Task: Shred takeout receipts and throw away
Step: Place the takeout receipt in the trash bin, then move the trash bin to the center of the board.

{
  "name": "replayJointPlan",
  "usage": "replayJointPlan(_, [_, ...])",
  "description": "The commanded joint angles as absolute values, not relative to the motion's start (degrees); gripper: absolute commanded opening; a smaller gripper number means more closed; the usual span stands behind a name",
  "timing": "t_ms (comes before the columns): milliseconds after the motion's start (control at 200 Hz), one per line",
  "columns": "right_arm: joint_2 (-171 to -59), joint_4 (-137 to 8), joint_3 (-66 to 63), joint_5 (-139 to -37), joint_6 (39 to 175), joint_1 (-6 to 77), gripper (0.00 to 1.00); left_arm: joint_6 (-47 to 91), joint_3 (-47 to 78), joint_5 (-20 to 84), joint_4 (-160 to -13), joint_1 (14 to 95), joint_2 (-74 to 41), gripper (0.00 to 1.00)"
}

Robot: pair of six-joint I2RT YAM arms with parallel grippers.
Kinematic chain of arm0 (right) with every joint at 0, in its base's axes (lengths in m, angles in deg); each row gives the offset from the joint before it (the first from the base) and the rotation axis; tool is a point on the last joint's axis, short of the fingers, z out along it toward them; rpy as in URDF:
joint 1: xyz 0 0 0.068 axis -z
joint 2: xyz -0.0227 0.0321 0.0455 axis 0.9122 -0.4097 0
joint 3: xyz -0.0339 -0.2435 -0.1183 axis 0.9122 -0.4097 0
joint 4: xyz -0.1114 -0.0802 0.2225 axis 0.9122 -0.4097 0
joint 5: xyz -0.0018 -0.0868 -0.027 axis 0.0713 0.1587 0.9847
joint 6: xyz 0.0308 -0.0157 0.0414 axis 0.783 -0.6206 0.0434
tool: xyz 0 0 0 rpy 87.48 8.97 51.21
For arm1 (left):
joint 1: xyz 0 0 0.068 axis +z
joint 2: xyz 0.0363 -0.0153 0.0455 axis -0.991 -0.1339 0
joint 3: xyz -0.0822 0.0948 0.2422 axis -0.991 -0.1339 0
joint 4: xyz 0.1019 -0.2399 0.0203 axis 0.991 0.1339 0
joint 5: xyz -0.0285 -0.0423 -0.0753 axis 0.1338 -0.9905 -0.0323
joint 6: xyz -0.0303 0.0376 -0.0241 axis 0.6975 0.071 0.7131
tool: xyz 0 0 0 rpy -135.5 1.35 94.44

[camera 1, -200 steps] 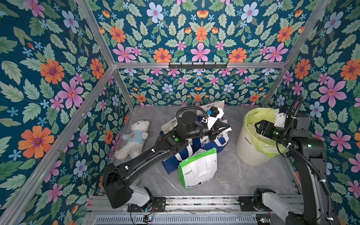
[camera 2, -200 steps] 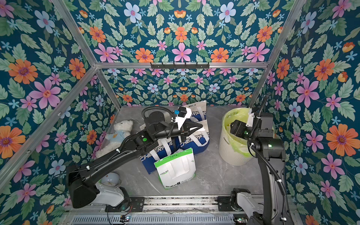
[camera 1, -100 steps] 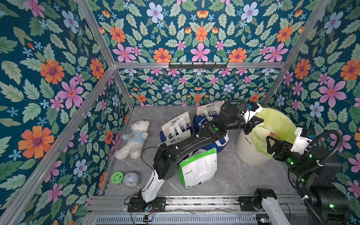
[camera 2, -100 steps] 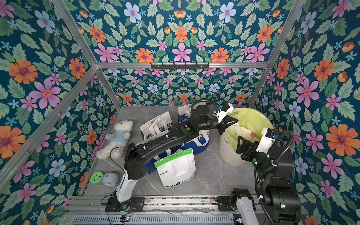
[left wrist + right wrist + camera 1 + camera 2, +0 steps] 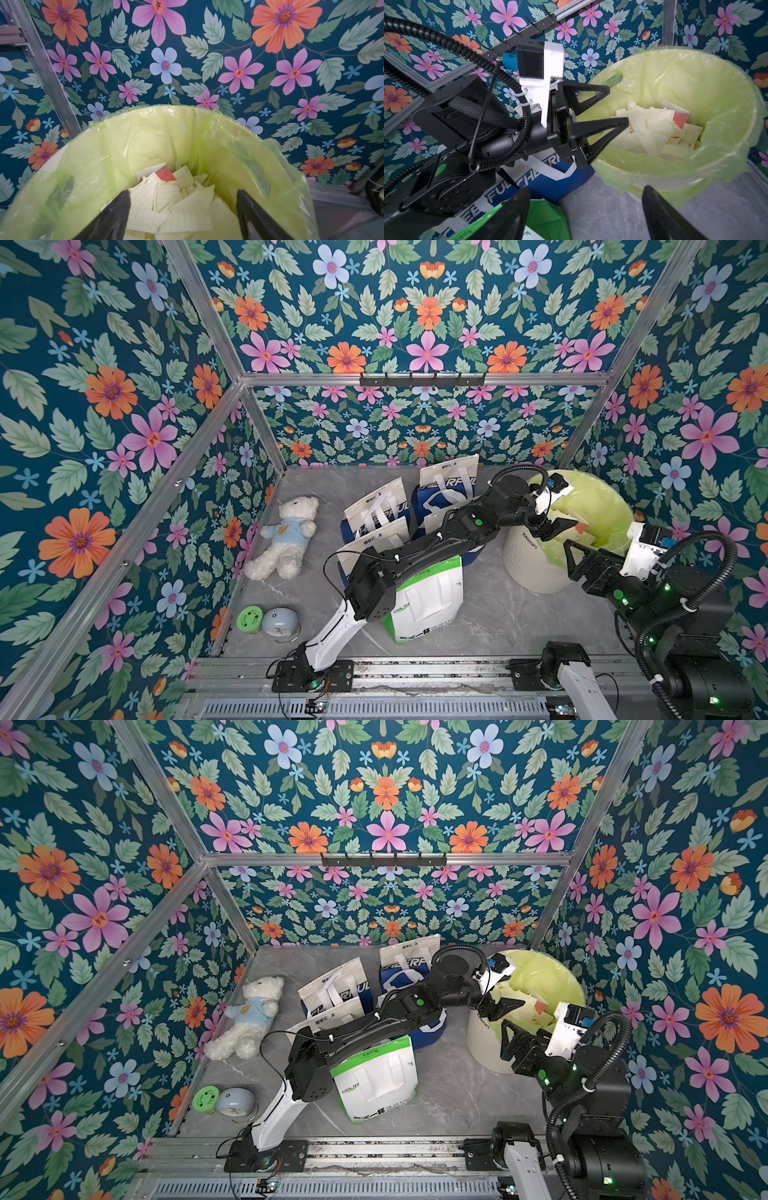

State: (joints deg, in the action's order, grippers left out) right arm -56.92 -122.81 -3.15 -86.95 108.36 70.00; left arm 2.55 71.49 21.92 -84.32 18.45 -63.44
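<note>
Torn, lined pieces of takeout receipts [image 5: 176,199] [image 5: 654,128] [image 5: 590,531] lie heaped inside the white bin [image 5: 532,564] [image 5: 486,1048], which has a yellow-green liner [image 5: 166,112]. One red scrap [image 5: 166,173] lies among them. My left gripper [image 5: 559,529] [image 5: 505,1006] [image 5: 182,193] [image 5: 618,106] hangs over the bin's rim on the side nearest the bags. It is open, with nothing between its fingers. My right gripper [image 5: 575,562] [image 5: 509,1040] [image 5: 585,193] is open and empty, just outside the bin's front wall.
Four blue-and-white bags [image 5: 376,510] [image 5: 446,485] and a green-and-white bag [image 5: 428,605] stand mid-floor under my left arm. A teddy bear [image 5: 286,537], a small clock [image 5: 278,620] and a green disc [image 5: 249,618] lie at the left. A hook rail [image 5: 422,379] is on the back wall.
My left arm swung from above the bags to over the bin, and its jaws went from shut to open. My right arm drew back from the bin's top to its front side.
</note>
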Motion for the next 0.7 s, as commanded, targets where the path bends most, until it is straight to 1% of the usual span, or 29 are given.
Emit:
replayJointPlan(0, [-57.6,-123.4,-2.6,-89.3,108.4,69.9,0.86,-2.5,71.2,23.7,-82.4,18.4,-61.5,0.89])
replayJointPlan(165, [-58.9,-124.4,-1.3,-91.3,109.3,69.9,0.85,-9.7,68.2,30.0,-82.0,18.4,-55.0,0.92])
replayJointPlan(355, [-60.4,-125.5,-3.7,-95.1,112.9,69.9,0.83,-15.7,61.4,38.8,-82.8,18.4,-44.3,0.92])
replayJointPlan(470, [-60.4,-127.2,-6.2,-94.1,115.8,69.9,0.81,-17.3,52.3,45.1,-85.1,18.4,-34.8,0.92])
replayJointPlan(695, [-59.8,-130.1,-10.3,-91.2,121.2,69.9,0.78,-21.5,28.1,61.3,-88.9,18.5,-11.0,0.93])
